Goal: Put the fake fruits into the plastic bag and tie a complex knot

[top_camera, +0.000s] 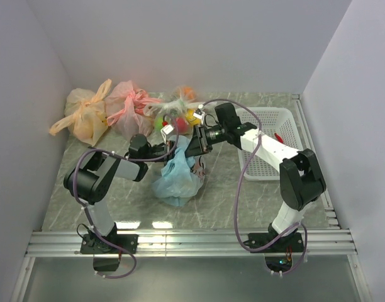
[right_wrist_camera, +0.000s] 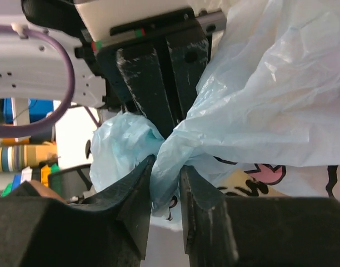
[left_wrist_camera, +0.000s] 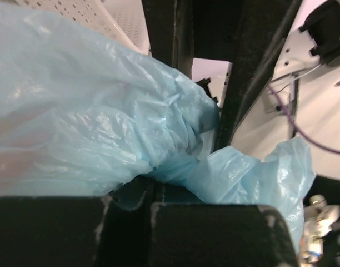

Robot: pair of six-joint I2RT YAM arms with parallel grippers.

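Observation:
The light blue plastic bag (top_camera: 177,179) sits bulging in the middle of the table, its top drawn up between both grippers. My left gripper (top_camera: 172,148) is shut on bunched blue plastic (left_wrist_camera: 103,128), pinched at its jaw tips (left_wrist_camera: 153,192). My right gripper (top_camera: 191,146) comes in from the right. Its jaws (right_wrist_camera: 165,167) press on a gathered neck of the bag (right_wrist_camera: 259,100) close beside the left gripper's black fingers (right_wrist_camera: 159,83). Cartoon prints show on the plastic. The fake fruits show through the clear bag at the back. I cannot make out a finished knot.
Along the back wall lie a yellow-orange tied bag (top_camera: 85,116), a pink tied bag (top_camera: 126,107) and a clear bag (top_camera: 177,113) with coloured round things inside. A white perforated basket (top_camera: 268,138) stands at the right, under the right arm.

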